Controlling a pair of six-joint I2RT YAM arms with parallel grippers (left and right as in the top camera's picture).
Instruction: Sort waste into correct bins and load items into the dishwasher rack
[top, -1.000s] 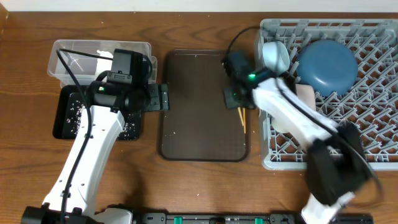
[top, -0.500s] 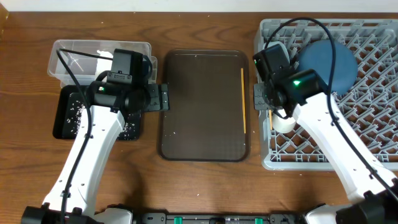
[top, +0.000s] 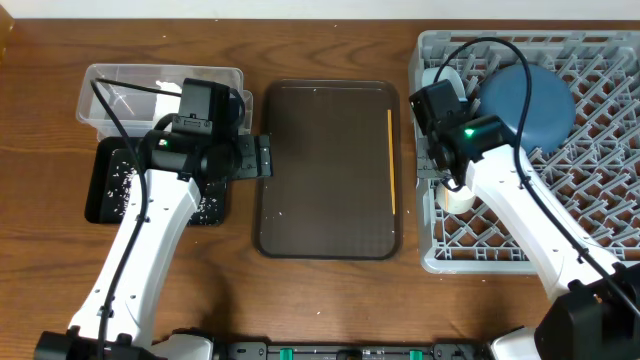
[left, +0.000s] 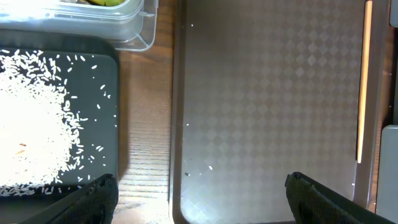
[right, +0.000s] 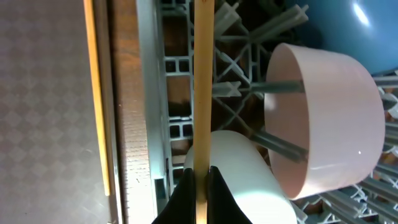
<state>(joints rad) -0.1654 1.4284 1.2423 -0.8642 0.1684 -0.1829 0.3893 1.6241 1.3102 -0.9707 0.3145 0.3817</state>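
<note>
White left arm (top: 150, 235) and right arm (top: 520, 200) — black joint housings, black cables, 1 green light each.

Chopstick (top: 391, 160) on tray (top: 320, 170) (right edge); rack (top: 470, 265) right

The table (top: 330, 300) is brown wood with visible grain and a soft varnished sheen. The serving tray (left: 267, 93) is dark-brown plastic, and its floor is embossed with a fine diamond texture. The tub (left: 134, 28) is clear, glossy plastic; the black tray (left: 109, 124) is smooth and matt. The dishwasher rack (right: 152, 74) is dull grey moulded plastic. The chopstick (right: 203, 74) is pale, smooth bare wood. The white bowl (right: 323, 118) and cup (right: 239, 180) look glossy, and the dark-blue dish (top: 545, 105) is satin-smooth.
</note>
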